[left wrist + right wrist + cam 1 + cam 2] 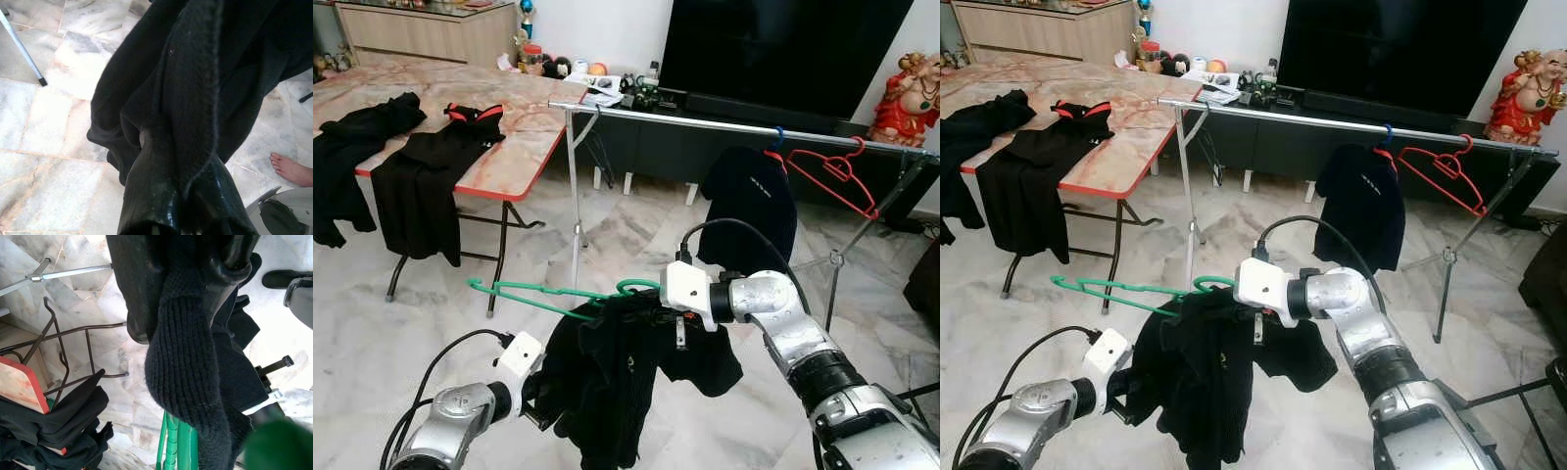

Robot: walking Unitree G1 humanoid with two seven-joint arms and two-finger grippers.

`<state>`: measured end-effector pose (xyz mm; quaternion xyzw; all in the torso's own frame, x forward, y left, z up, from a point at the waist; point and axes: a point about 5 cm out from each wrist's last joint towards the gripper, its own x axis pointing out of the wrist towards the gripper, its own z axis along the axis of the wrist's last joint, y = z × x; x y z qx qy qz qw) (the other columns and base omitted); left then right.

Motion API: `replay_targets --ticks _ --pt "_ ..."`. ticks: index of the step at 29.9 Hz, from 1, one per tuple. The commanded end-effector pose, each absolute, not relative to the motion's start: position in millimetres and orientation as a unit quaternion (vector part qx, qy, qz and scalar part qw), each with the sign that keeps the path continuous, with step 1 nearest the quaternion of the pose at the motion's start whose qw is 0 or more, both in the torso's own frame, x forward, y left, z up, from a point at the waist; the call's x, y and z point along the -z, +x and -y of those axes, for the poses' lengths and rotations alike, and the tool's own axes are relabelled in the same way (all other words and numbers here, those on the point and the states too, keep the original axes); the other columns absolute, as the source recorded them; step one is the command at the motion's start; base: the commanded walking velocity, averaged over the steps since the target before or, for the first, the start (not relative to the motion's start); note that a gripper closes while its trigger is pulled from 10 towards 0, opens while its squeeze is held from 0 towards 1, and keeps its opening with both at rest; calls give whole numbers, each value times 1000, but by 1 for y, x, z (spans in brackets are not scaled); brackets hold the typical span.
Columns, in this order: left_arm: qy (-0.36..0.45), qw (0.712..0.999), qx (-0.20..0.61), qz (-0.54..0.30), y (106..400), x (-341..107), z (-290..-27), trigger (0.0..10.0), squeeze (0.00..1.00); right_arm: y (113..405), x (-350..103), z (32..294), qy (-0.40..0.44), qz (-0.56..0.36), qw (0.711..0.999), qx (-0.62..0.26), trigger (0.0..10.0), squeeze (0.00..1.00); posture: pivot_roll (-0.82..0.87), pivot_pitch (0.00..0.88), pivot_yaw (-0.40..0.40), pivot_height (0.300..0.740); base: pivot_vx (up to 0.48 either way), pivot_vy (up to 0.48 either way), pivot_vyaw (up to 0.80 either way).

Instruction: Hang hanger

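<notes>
both pincers grip black garment (607,372) on green hanger (548,292); rail (724,122) beyond.

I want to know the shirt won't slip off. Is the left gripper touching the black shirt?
Touching. In the left wrist view the left gripper's fingers are closed on a fold of the black shirt, with cloth pinched between them.

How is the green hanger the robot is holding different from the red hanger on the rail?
The green hanger is held low between the right gripper and left gripper, lying nearly flat; the red hanger hangs by its hook on the rail, tilted. The green one carries a bunched black garment; the red one is bare. Both are thin hangers with a hook.
</notes>
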<state>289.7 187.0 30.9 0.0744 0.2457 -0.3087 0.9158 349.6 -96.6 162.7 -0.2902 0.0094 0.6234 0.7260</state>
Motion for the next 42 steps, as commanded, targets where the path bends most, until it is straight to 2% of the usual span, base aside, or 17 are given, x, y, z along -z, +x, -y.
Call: replay_targets --ticks 1,5,8,9,11,15,20,25,28,30,37,38,40,42 --pt "80 911 318 -252 290 -30 -181 0 0 353 -172 99 -289 6 737 -611 0 0 208 0 -118 740 0 0 0" --pt "85 914 307 -252 290 -30 -184 0 0 354 -170 102 -293 2 738 -608 0 0 208 0 -118 740 0 0 0" --pt "95 918 292 -252 290 -29 -189 0 0 354 -165 114 -299 -18 742 -600 0 0 212 0 -122 740 0 0 0" --pt "96 919 287 -254 289 -28 -191 0 0 353 -161 123 -304 -34 740 -599 0 0 217 0 -126 740 0 0 0" --pt "93 921 278 -257 287 -27 -194 0 0 352 -154 147 -300 -64 756 -579 0 0 213 0 -125 740 0 0 0" --pt "94 921 278 -258 286 -26 -195 0 0 350 -149 164 -298 -88 762 -569 0 0 211 0 -124 740 0 0 0" --pt "95 920 274 -263 285 -24 -196 0 0 338 -132 200 -269 -148 774 -554 0 0 196 0 -121 740 0 0 0" --pt "96 920 272 -265 284 -23 -196 0 0 325 -123 209 -223 -166 760 -588 0 0 192 0 -120 740 0 0 0" --pt "96 921 272 -264 284 -23 -196 0 0 306 -109 218 -227 -212 708 -634 0 0 198 0 -122 740 0 0 0" --pt "96 921 271 -264 283 -23 -197 0 0 305 -106 223 -234 -228 706 -628 0 0 194 0 -119 740 0 0 0" --pt "98 919 271 -269 282 -21 -197 0 0 301 -93 249 -330 -311 683 -572 0 0 186 0 -116 740 0 0 0" --pt "100 918 272 -270 282 -21 -196 0 0 300 -88 255 -365 -333 671 -553 0 0 189 0 -116 740 0 0 0" --pt "100 918 274 -270 282 -20 -195 0 0 299 -85 257 -383 -345 660 -547 0 0 191 0 -116 740 0 0 0" --pt "100 917 276 -271 282 -21 -194 0 0 305 -85 255 -400 -335 673 -525 0 0 188 0 -116 740 0 0 0"
